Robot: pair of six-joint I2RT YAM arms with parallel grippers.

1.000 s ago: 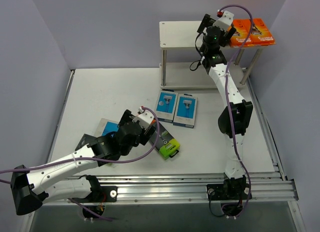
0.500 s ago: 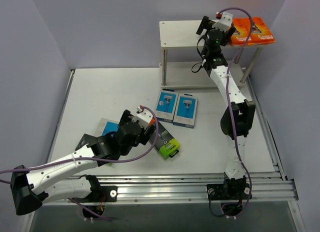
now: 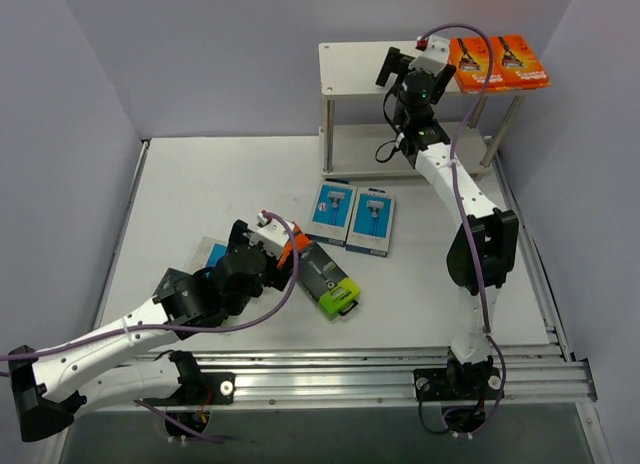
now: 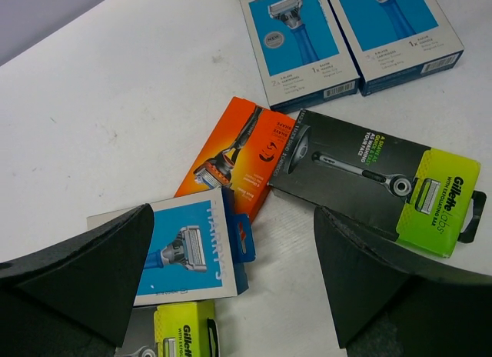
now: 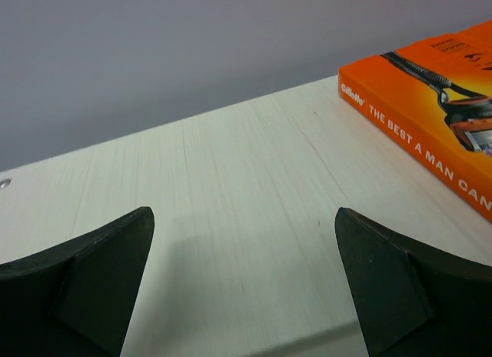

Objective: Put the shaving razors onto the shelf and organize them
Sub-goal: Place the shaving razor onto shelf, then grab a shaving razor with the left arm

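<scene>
The small two-tier shelf [image 3: 350, 72], off-white boards on thin metal posts, stands at the far edge of the white worktop [image 3: 220, 184], toward its right corner. Two flat orange razor packs [image 3: 475, 64] lie side by side, touching, at the right end of its top board. The right gripper [image 5: 242, 218] hovers over the bare middle of that board with its jaws wide apart and nothing between them. The nearer orange pack is just to its right. The right arm crosses in front of the lower board.

In the middle of the worktop two light blue razor packs [image 3: 332, 206] lie side by side. Nearer the front edge, the left gripper [image 4: 234, 215] hangs with its jaws wide apart over a cluster of packs. A third orange pack [image 4: 238, 149] sits there, hemmed in by a black razor pack with a lime-green end [image 4: 377, 184] touching its right side and a third light blue pack [image 4: 184, 253] butting against its lower end. A second black and lime-green pack [image 4: 181, 334] peeks out just below that blue one. From above, the left arm hides most of this blue pack.

Compared with a second ago, the right gripper has slid left along the top board, away from the orange pair it partly covered. The left gripper has drawn back slightly to the left, uncovering the tip of the third orange pack. The packs lie where they were.
</scene>
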